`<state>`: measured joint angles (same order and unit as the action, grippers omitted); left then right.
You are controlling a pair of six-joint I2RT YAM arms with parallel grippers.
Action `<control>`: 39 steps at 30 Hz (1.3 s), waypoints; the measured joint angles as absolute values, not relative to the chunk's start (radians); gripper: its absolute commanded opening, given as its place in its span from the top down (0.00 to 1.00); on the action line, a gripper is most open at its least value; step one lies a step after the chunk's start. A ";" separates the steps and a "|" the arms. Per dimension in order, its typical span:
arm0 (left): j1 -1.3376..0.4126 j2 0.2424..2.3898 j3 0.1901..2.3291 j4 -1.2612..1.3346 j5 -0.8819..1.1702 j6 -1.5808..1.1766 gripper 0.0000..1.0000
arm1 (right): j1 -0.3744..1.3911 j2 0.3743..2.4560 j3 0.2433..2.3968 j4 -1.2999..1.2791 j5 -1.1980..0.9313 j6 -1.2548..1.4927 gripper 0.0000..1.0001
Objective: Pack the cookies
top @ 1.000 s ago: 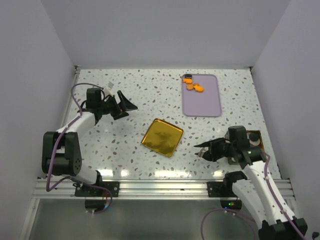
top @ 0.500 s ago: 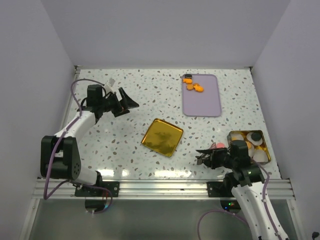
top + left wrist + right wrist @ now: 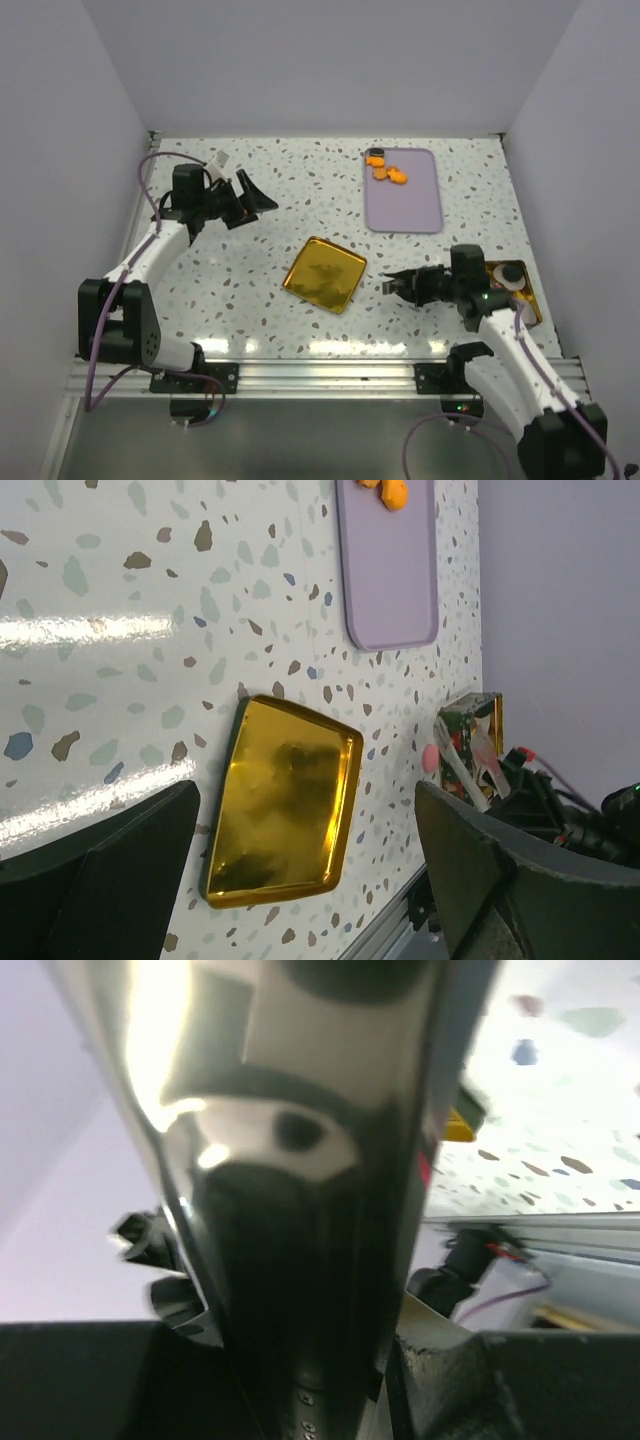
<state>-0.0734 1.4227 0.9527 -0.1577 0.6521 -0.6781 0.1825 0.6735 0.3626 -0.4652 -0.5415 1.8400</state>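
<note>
Several orange cookies (image 3: 386, 172) and a black one (image 3: 375, 153) lie at the far end of a purple tray (image 3: 405, 205); the left wrist view catches an orange cookie (image 3: 388, 492) at its top edge. A pink cookie (image 3: 430, 757) lies on the table beside the open tin (image 3: 528, 300), which holds a black cookie (image 3: 511, 272). My left gripper (image 3: 258, 200) (image 3: 305, 810) hangs open and empty above the table's left. My right gripper (image 3: 393, 284) points left, just left of the tin. Its jaws look narrow, and its wrist view is blurred and filled by a dark shiny shape.
A square gold tin lid (image 3: 324, 274) (image 3: 285, 810) lies upside down at the table's middle. White paper cups (image 3: 497, 287) sit in the tin. Walls close off the left, back and right sides, and a metal rail (image 3: 320, 372) runs along the near edge.
My right arm dipped toward the near edge, then swung back up and left of the tin, its jaws narrowing. The left gripper crept slightly farther and stayed open.
</note>
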 measured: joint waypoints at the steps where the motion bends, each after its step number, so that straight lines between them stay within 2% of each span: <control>1: -0.073 1.423 0.962 -0.160 0.651 -0.679 0.06 | 0.184 0.792 0.458 -0.492 -0.545 1.773 0.78; 3: -0.073 1.423 0.984 -0.165 0.653 -0.680 0.06 | 0.200 0.999 0.697 -0.578 -0.534 1.606 0.79; 6: -0.073 1.419 1.017 -0.166 0.664 -0.680 0.05 | 0.250 1.189 1.022 -0.601 -0.492 1.407 0.83; 11: -0.074 1.362 1.025 -0.164 0.719 -0.695 0.05 | 0.395 1.387 1.288 -0.508 -0.464 1.256 0.82; 14: -0.075 1.317 1.024 -0.165 0.733 -0.693 0.05 | 0.485 1.567 1.378 -0.439 -0.492 1.214 0.73; 15: -0.075 1.298 1.024 -0.168 0.732 -0.687 0.05 | 0.523 1.671 1.440 -0.439 -0.498 1.185 0.66; 18: -0.073 1.242 1.016 -0.193 0.721 -0.670 0.05 | 0.617 1.939 1.671 -0.537 -0.488 1.088 0.59; 23: -0.064 1.148 0.976 -0.280 0.659 -0.637 0.05 | 0.750 2.234 2.004 -0.773 -0.419 0.943 0.59; 28: -0.054 1.106 0.931 -0.344 0.608 -0.616 0.05 | 0.828 2.309 2.069 -0.926 -0.367 0.864 0.58; 30: -0.052 1.107 0.920 -0.358 0.595 -0.612 0.05 | 0.839 2.323 2.070 -0.958 -0.352 0.846 0.48; 35: -0.052 1.111 0.902 -0.366 0.585 -0.608 0.05 | 0.841 2.341 2.060 -0.994 -0.341 0.809 0.39; 36: -0.052 1.113 0.897 -0.366 0.583 -0.608 0.05 | 0.841 2.341 2.056 -0.993 -0.341 0.803 0.31; 39: -0.052 1.120 0.884 -0.365 0.579 -0.608 0.05 | 0.840 2.341 2.052 -0.992 -0.342 0.785 0.29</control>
<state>-0.0517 1.1202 0.8837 -0.3649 0.5793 -0.6079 0.8402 2.3405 2.0521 -0.9924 -0.3420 0.7853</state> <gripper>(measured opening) 0.947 0.698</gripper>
